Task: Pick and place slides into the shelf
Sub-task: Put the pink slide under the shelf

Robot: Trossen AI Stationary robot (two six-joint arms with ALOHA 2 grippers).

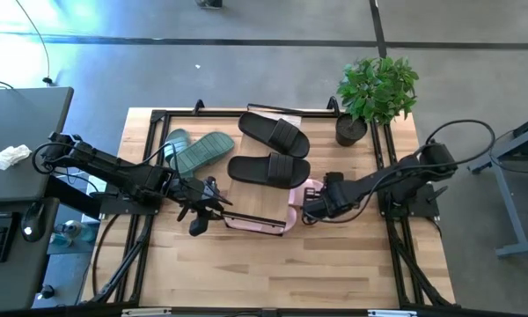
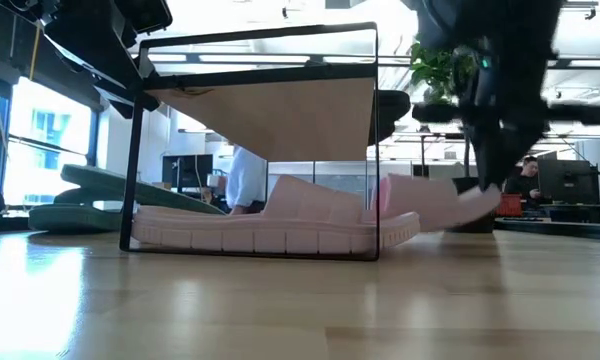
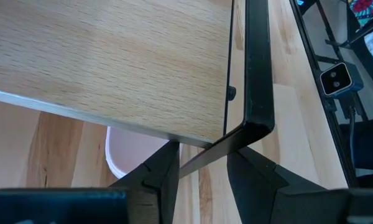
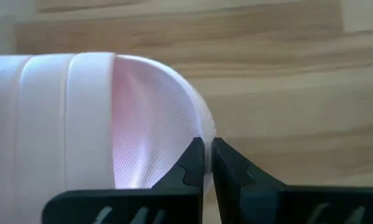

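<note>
The shelf (image 1: pixel 257 204) has a light wood plank top and a thin black frame, and two black slides (image 1: pixel 273 132) lie on the plank. Two green slides (image 1: pixel 198 150) rest on the table to its left. One pink slide (image 2: pixel 260 228) lies sole down on the table under the plank. A second pink slide (image 2: pixel 430 200) is at the shelf's right end, with my right gripper (image 4: pixel 206 152) shut on it. My left gripper (image 1: pixel 201 214) is at the shelf's near left corner, shut on the frame (image 3: pixel 258 74). My left gripper has a thin black bar of the frame (image 3: pixel 205 152) between its two fingers, right at the corner under the plank's edge. The fingers slant down from the table's left and lie across the bar. My right gripper pinches the rim of the pink slide's rounded end (image 4: pixel 202 132) between its fingertips (image 4: pixel 193 163). It comes steeply from above on the table's right side. The held end (image 2: pixel 475 203) is raised off the table, and the other end points at the shelf's open right side.
A potted plant (image 1: pixel 374 92) stands at the table's far right corner. The near strip of the wooden table (image 1: pixel 273 273) is bare. Beyond the table, the low view shows an office with a person sitting at the right (image 2: pixel 528 180).
</note>
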